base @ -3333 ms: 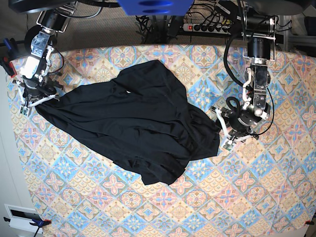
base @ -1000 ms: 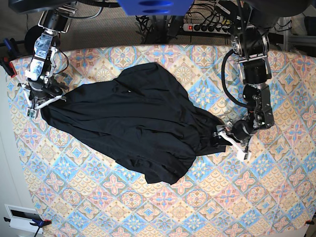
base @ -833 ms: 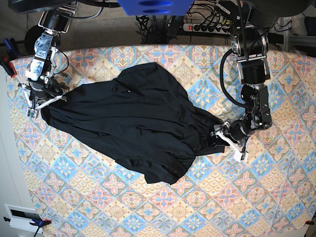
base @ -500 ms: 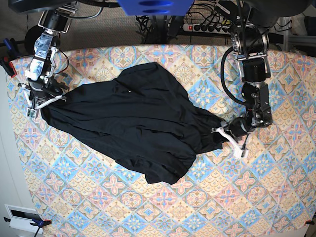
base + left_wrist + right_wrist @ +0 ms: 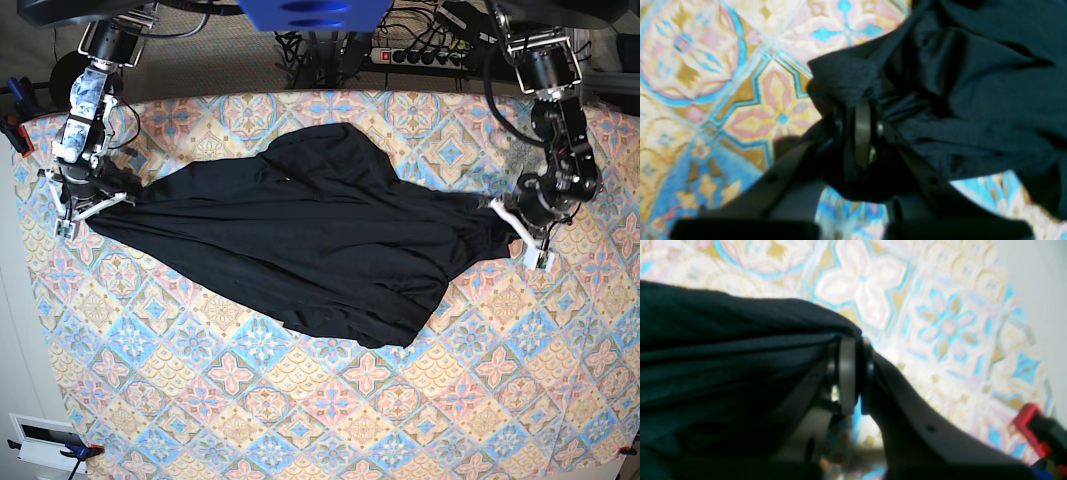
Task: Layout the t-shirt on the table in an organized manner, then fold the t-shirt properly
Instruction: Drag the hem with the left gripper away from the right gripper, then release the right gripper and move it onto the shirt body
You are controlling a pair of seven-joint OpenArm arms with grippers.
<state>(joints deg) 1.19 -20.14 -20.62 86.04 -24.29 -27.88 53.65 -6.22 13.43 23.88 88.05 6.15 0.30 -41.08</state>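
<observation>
Table (image 5: 300,420), clothed in pastel diamond tiles, is carrying the black t-shirt (image 5: 310,240), which is lying stretched across its far half, bunched and wrinkled, with one lobe sagging toward the near edge. At the t-shirt's end nearest the red clamp (image 5: 1033,426), the right hand (image 5: 72,205) is pinching a gathered corner of the fabric, fingers (image 5: 846,373) pressed together on it. At the t-shirt's opposite end the left hand (image 5: 520,225) is likewise clamping a bunched fold of cloth just above the table.
</observation>
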